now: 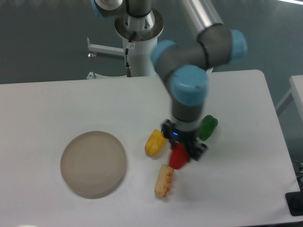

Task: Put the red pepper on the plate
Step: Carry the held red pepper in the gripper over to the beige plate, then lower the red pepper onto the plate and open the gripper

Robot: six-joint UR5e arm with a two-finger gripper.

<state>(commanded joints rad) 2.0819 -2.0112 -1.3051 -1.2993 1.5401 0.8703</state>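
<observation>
A: Where does the job stand?

B: My end effector (pixel 182 152) grips the small glossy red pepper (pixel 178 157), lifted off the white bench (pixel 57 104).

A: What is left?

B: The round beige plate (pixel 93 163), well to its left, awaits delivery and release.

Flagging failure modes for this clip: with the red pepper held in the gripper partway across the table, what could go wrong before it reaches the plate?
The red pepper hangs from the gripper well above the yellow pepper and the corn piece; a low path toward the plate could knock either. Little of the pepper shows between the fingers, so it might slip.
</observation>
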